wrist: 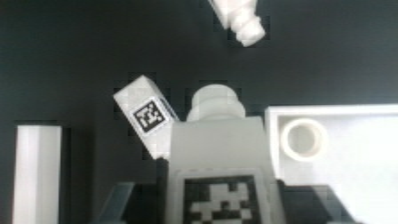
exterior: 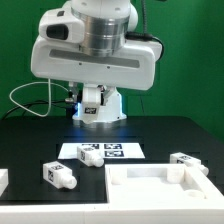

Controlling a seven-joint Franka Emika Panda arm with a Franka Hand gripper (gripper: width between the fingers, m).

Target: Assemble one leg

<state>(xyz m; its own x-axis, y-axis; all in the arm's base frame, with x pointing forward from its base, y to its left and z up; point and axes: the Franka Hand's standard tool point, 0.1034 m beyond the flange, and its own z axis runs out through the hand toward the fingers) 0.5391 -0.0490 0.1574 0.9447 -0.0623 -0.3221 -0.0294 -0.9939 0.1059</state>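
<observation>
In the wrist view my gripper (wrist: 217,198) is shut on a white leg (wrist: 217,150). The leg's tag faces the camera and its rounded stub points away from the gripper. A dark finger (wrist: 132,200) shows on each side of it. In the exterior view the gripper (exterior: 92,101) hangs under the arm, above the table in front of the marker board (exterior: 103,152). A second leg (exterior: 60,175) lies on the table and also shows in the wrist view (wrist: 146,110). A third leg (exterior: 188,165) lies by the panel's far corner.
The large white rimmed panel (exterior: 160,190) lies at the front on the exterior view's right. In the wrist view its corner (wrist: 356,130) shows a round hole (wrist: 306,138). Another white part (wrist: 237,20) lies farther off. A white piece (exterior: 3,180) sits at the exterior view's left edge.
</observation>
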